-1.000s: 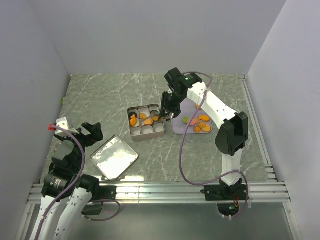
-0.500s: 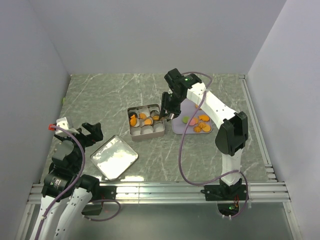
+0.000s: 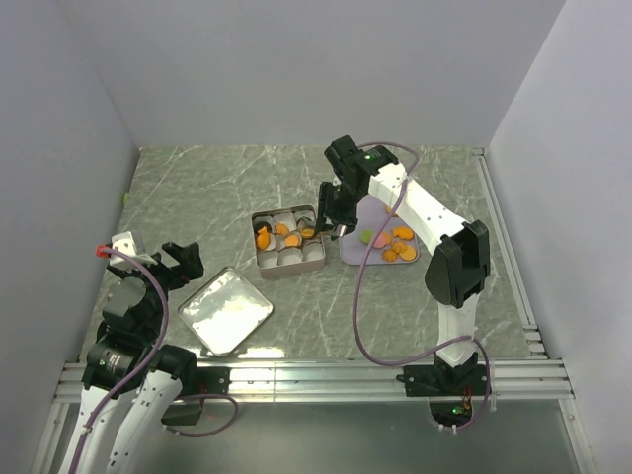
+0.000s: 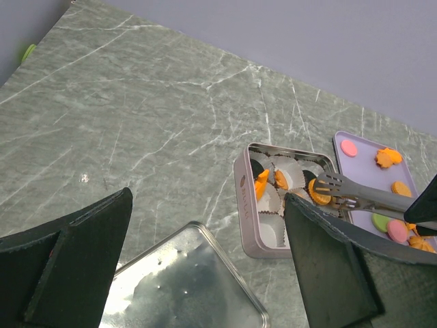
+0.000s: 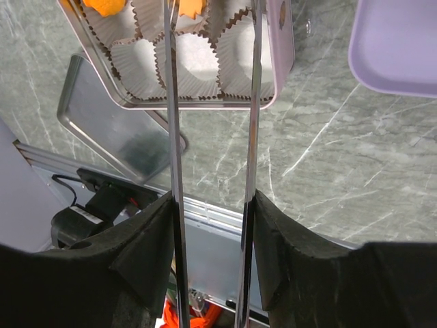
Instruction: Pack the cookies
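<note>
Orange cookies [image 3: 400, 244] plus a pink and a green one lie on the lavender tray [image 3: 355, 252]. More orange cookies [image 4: 261, 184] sit in paper cups of the silver tin [image 3: 288, 259]. My right gripper [image 3: 334, 213] hangs over the tin's right side, shut on metal tongs [image 5: 171, 102], whose two arms stand spread between its fingers [image 5: 280, 253]. The tongs' tips [image 4: 331, 184] rest at an orange round cookie [image 4: 315, 195] in a right-hand cup; I cannot tell if they pinch it. My left gripper [image 4: 205, 266] is open and holds nothing, high at the near left.
The tin's flat lid [image 3: 225, 310] lies shiny side up just right of my left gripper, also in the left wrist view as lid [image 4: 184, 287]. White walls close in three sides. A metal rail [image 3: 316, 375] runs along the near edge.
</note>
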You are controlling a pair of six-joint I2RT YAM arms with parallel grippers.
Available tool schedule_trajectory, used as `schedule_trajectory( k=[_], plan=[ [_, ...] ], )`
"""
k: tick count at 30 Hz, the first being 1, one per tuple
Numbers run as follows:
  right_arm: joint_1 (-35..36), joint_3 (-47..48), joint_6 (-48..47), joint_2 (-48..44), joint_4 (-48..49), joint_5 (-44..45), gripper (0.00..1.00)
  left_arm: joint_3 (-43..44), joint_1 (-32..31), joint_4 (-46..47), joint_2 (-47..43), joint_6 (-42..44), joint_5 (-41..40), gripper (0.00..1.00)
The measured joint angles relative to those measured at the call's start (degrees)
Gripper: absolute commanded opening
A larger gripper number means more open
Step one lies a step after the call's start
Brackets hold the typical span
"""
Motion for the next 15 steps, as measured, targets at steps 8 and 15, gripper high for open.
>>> schedule_trajectory(
  k=[8,15],
  plan=[
    [0.0,-3.1,0.0,-1.4,-0.1,0.7,0.54,0.0,0.0,0.0,0.0,0.0,0.0,0.99],
    [0.0,-4.5,0.0,-3.3,-0.4,1.6,0.55,0.0,0.0,0.0,0.0,0.0,0.0,0.99]
  ],
)
